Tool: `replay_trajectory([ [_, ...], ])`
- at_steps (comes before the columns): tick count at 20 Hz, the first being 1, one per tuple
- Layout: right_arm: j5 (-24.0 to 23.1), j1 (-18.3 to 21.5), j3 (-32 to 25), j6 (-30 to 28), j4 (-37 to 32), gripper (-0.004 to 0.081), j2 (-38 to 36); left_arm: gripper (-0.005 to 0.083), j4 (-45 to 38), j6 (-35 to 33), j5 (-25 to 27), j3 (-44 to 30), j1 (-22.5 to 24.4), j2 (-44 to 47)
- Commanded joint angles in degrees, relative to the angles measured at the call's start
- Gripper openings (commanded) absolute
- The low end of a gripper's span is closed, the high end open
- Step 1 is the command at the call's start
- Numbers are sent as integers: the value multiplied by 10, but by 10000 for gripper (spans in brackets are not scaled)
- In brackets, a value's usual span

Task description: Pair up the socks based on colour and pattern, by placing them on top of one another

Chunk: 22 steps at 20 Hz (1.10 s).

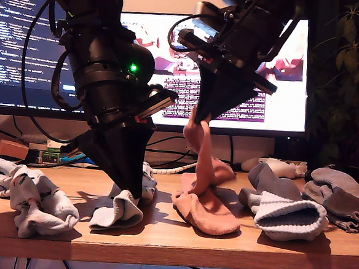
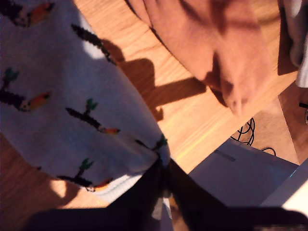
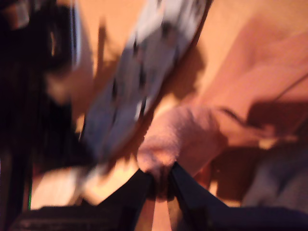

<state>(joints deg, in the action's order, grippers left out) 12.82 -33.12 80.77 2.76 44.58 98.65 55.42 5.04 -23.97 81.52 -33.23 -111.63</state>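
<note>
Tabletop of light wood (image 1: pixel 160 241) in front of a lit monitor (image 1: pixel 284 92). The first gripper (image 2: pixel 163 180), lowered to the surface at the exterior view's left, is pinched closed on a pale blue sock with small carrot prints (image 2: pixel 62 96). The second gripper (image 1: pixel 200 116), raised near the middle, is clamped on a plain salmon-pink sock (image 1: pixel 204 155). This sock hangs down, its lower end reaching a second salmon-pink sock (image 1: pixel 206 211) lying flat on the tabletop.
</note>
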Motion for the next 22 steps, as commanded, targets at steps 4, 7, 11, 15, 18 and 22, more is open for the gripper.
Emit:
replay_trajectory([
  [4, 32, -7, -5, 1, 71, 346, -3, 61, -4, -1, -2, -7, -2, -16],
  [7, 36, -6, -5, -11, 103, 426, -3, 65, -7, -1, -2, -7, -2, -16],
  [11, 36, -1, 13, -11, 109, 426, -6, 72, -14, -6, -2, -7, -2, -16],
  [15, 33, 10, 28, -14, 169, 426, -7, 188, -18, -6, -2, -7, -2, -16],
  [18, 31, 10, 30, -20, 193, 426, -15, 188, -20, -9, -2, -7, -1, -16],
  [22, -1, 23, 30, -4, 104, 424, -19, 191, -30, -12, -5, -1, 1, -16],
])
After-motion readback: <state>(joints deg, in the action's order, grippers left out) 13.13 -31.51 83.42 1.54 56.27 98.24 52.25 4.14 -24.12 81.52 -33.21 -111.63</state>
